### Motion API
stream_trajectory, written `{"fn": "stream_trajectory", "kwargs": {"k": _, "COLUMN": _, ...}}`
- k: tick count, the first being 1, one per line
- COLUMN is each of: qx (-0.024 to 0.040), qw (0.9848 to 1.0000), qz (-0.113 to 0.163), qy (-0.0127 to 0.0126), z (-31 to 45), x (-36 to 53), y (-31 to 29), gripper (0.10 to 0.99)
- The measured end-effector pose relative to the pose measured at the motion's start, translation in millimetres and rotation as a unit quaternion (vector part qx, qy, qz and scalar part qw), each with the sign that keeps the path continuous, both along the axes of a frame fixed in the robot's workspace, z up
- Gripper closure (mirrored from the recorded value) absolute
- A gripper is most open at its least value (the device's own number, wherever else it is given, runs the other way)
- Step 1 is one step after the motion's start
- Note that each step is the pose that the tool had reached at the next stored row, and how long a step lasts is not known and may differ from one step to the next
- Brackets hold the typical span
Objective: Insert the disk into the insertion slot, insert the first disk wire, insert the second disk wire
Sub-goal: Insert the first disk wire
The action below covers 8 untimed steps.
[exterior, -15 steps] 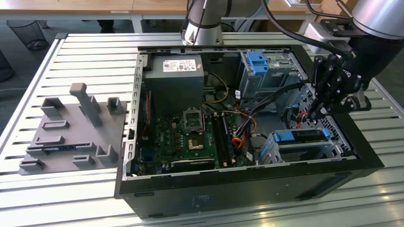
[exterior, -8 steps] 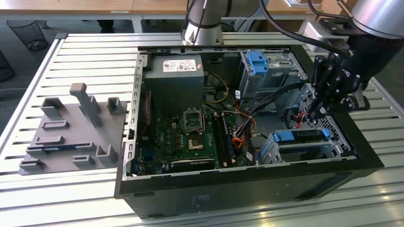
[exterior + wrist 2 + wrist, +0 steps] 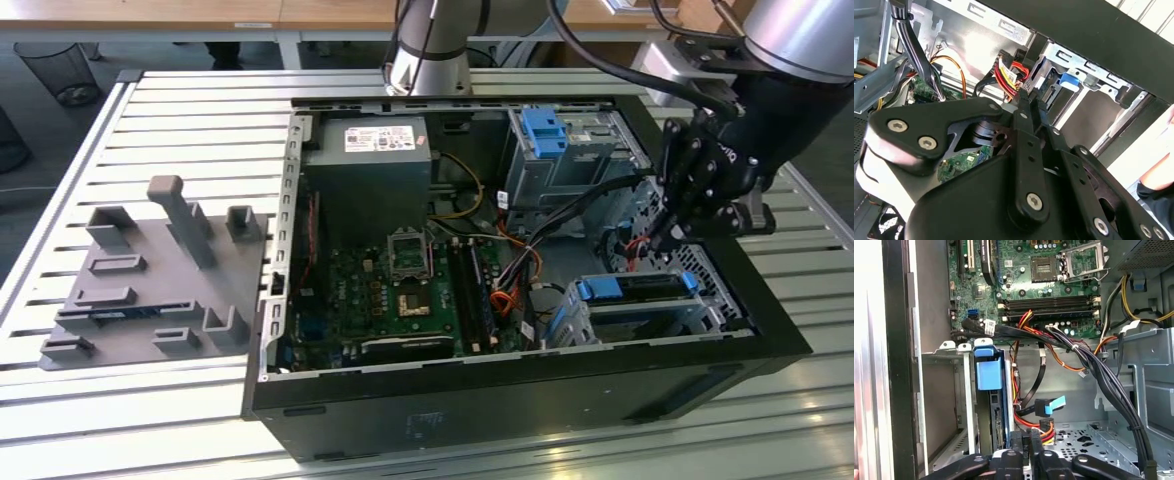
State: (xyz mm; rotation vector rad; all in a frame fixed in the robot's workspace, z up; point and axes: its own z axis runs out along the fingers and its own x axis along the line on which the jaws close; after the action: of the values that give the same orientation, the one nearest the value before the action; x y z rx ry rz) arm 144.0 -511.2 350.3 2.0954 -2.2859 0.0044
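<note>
- gripper (image 3: 663,240) is hanging inside the case (image 3: 534,400), fingers (image 3: 1017,442) closing tight, seemingly pinching the red-yellow disk wire (image 3: 1006,75)
- disk (image 3: 634,287) is sitting in the insertion slot (image 3: 681,320)
- white label (image 3: 384,138): print illegible
- case is resting on a slatted metal table (image 3: 174,110)

Exterior view: high, off the arm, looks steeply down on the open black metal computer case (image 3: 534,400); black gripper (image 3: 657,240) at 3 o'clock. Both wrist views: close, inside the case, aimed along the gripper. All three share the green motherboard (image 3: 400,290) and the blue-framed disk (image 3: 638,287).
</note>
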Motion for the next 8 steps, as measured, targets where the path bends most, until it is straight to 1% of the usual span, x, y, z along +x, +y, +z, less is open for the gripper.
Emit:
{"fn": "stream_trajectory", "kwargs": {"k": 1, "qx": 0.0, "qw": 1.0, "qz": 0.0, "qy": 0.0001, "z": 0.0, "x": 0.0, "y": 0.0, "gripper": 0.922}}
{"fn": "stream_trajectory", "kwargs": {"k": 6, "qx": 0.0, "qw": 1.0, "qz": 0.003, "qy": 0.0002, "z": -0.1, "x": 0.1, "y": 0.0, "gripper": 0.922}}
{"fn": "stream_trajectory", "kwargs": {"k": 8, "qx": 0.0001, "qw": 0.9998, "qz": 0.018, "qy": 0.0002, "z": -0.2, "x": 0.1, "y": 0.0, "gripper": 0.922}}
